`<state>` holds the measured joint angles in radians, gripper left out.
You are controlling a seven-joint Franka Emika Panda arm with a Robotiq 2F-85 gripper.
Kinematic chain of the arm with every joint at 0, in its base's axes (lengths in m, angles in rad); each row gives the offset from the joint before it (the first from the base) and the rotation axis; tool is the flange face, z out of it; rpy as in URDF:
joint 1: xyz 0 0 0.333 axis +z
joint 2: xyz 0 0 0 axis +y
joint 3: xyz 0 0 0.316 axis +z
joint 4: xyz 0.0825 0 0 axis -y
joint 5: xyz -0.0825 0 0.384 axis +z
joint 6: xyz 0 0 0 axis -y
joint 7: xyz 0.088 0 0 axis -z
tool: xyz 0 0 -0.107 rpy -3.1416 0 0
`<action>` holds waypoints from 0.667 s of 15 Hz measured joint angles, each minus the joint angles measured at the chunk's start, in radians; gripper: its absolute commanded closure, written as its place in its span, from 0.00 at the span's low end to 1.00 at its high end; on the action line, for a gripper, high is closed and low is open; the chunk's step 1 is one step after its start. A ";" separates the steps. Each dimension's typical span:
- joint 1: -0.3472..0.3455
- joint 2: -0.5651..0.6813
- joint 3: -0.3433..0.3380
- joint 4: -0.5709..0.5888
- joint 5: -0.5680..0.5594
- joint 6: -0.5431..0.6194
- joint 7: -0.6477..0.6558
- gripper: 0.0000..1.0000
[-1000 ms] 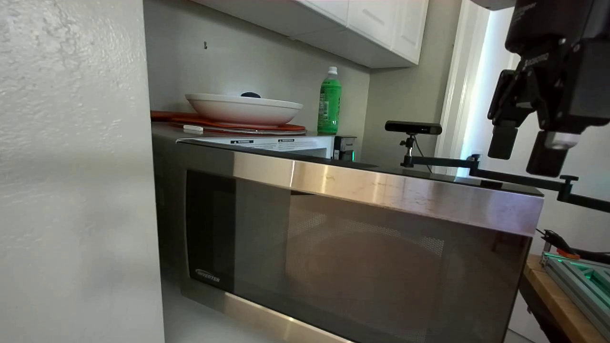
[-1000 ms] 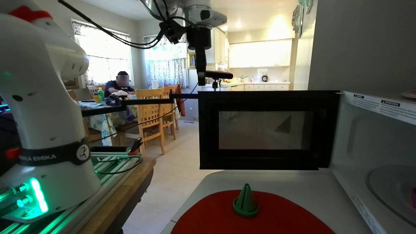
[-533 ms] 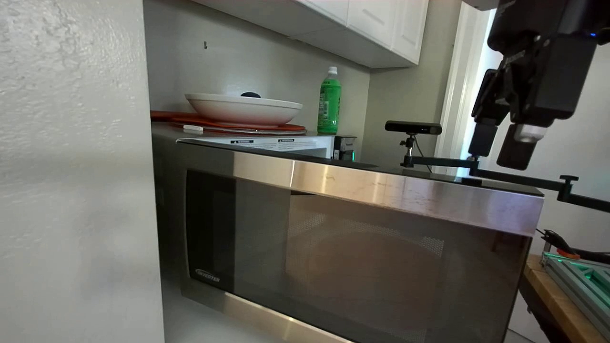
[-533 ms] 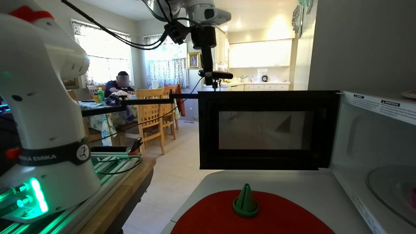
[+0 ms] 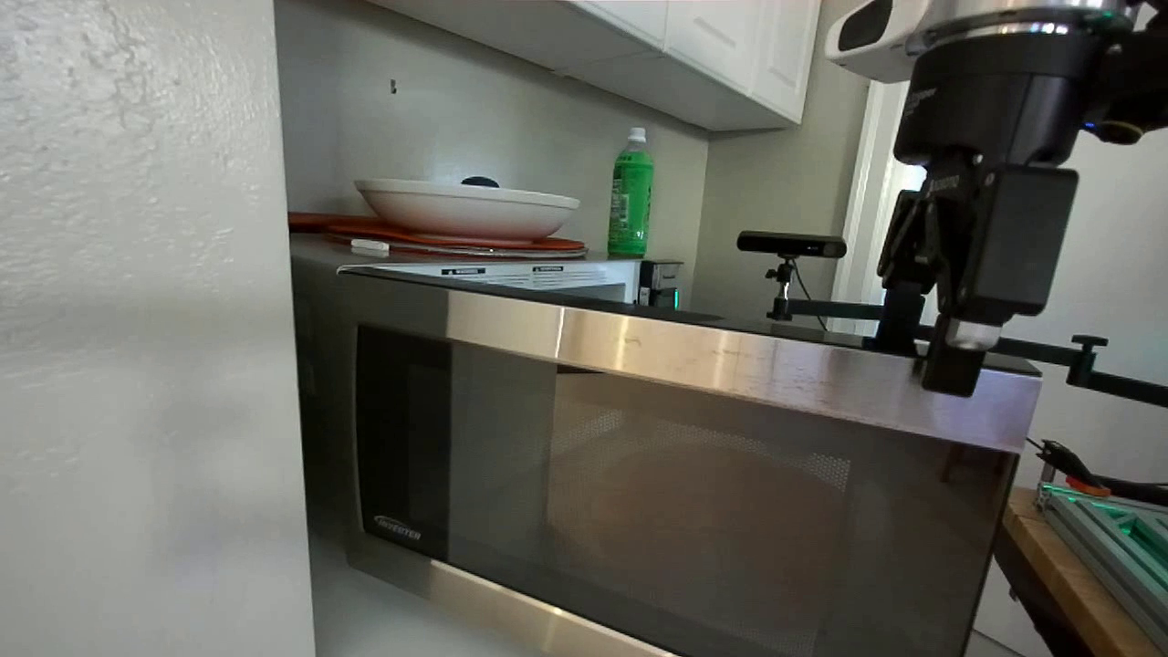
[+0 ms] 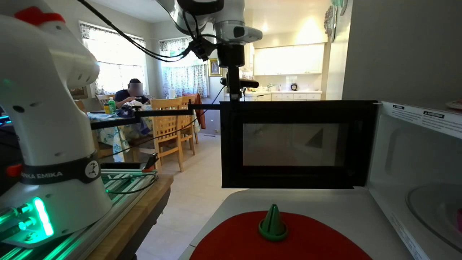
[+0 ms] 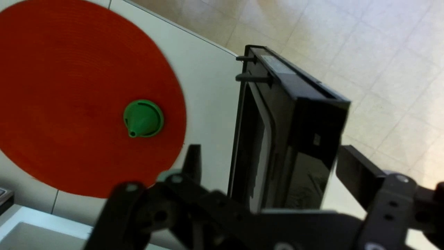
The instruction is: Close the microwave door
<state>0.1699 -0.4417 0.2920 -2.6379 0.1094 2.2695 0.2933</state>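
The microwave door (image 5: 693, 511) stands wide open, swung out from the microwave (image 6: 429, 144), whose pale interior and turntable show in an exterior view. The door's dark inner side (image 6: 292, 177) faces that camera. My gripper (image 5: 922, 360) points down at the top of the door near its free end, with its fingers apart. In the wrist view the fingers (image 7: 270, 156) lie either side of the door's thickness (image 7: 312, 128), with gaps to both faces. Two latch hooks (image 7: 255, 78) show on the door's edge. In an exterior view the fingertips (image 6: 234, 97) reach the door's top edge.
A green cone-shaped juicer (image 6: 273, 225) stands on a red round mat (image 6: 231, 242) beside the door. A black camera on an arm (image 5: 791, 245) is behind the door. A bowl (image 5: 465, 210) and a green bottle (image 5: 631, 196) show beyond the door. A wall (image 5: 137, 365) stands close by.
My gripper has come down and inward, toward the hinge side, from above and beyond the door's free end to the door's top edge. Its fingers stay apart. The door has not moved.
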 measured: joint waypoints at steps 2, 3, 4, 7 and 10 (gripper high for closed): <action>-0.008 0.011 0.000 0.000 -0.035 0.000 0.000 0.00; -0.015 0.011 0.000 0.000 -0.057 -0.001 0.001 0.00; -0.024 0.011 0.000 0.000 -0.079 -0.002 0.001 0.00; -0.045 0.011 0.000 0.001 -0.136 -0.002 0.003 0.00; -0.059 0.011 0.000 0.004 -0.180 -0.002 0.018 0.00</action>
<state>0.1108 -0.4308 0.2920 -2.6338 -0.0711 2.2678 0.3114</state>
